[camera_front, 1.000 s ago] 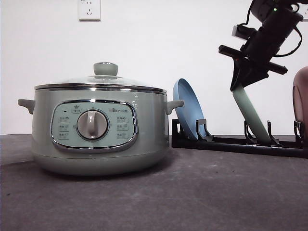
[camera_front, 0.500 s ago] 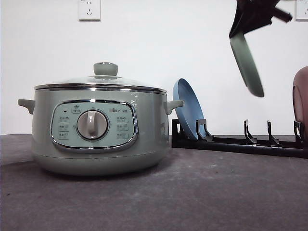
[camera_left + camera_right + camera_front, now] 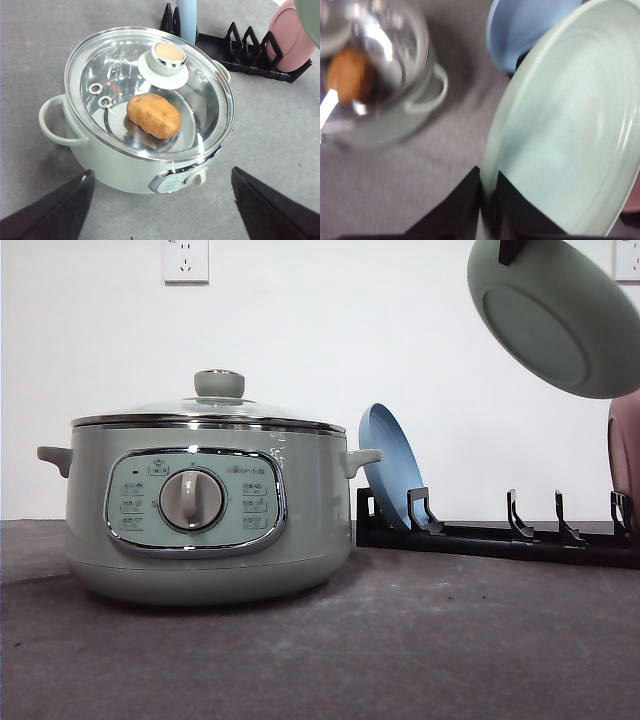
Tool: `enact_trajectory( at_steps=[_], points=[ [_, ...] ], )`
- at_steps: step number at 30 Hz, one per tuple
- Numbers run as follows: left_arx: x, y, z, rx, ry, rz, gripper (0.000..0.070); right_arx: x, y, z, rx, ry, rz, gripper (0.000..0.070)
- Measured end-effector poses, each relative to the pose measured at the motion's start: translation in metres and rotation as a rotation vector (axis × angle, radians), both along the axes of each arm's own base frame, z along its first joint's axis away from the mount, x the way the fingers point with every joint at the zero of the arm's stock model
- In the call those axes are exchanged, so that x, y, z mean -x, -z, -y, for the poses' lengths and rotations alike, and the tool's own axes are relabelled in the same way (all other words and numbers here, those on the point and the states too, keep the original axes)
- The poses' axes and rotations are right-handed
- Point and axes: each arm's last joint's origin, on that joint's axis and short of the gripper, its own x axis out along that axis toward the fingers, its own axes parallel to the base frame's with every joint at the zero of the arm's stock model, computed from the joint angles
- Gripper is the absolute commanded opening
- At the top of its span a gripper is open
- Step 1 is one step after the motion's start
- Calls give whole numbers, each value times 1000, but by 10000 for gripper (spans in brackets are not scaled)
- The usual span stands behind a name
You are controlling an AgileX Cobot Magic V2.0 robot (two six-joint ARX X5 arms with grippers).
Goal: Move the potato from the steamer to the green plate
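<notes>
**Green plate up in the air, potato under glass**

Biggest thing first: the steamer sits on the grey table, dial facing the front camera, glass lid on top. To its right the black rack runs along the wall, the blue plate leaning in its near slot and the pink plate standing at the far end.

And there's the green plate, high at the upper right, well clear of the rack! Half a second ago it hung edge-on and steep; now its underside is turned toward the front camera, tilted, rim dipping to the right. The right gripper is clamped on its rim, one finger on each face.

The potato lies inside the steamer beneath the lid, long axis flat and running diagonally from the knob side toward the control panel.

The left gripper hovers in front of the pot, fingers spread wide, holding nothing.
</notes>
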Motion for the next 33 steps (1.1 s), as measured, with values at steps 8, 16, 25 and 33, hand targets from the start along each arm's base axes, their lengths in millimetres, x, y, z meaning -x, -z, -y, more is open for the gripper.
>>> enact_trajectory(
  at_steps=[8, 16, 25, 33],
  points=[
    [0, 0, 0, 0, 0, 0, 557, 40, 64, -34, 237, -135, -114, 4],
    [0, 0, 0, 0, 0, 0, 557, 71, 117, -62, 359, -255, -120, 4],
    [0, 0, 0, 0, 0, 0, 557, 89, 165, -81, 408, -332, -156, 4],
    [0, 0, 0, 0, 0, 0, 557, 96, 193, -103, 441, -375, -175, 4]
  ],
)
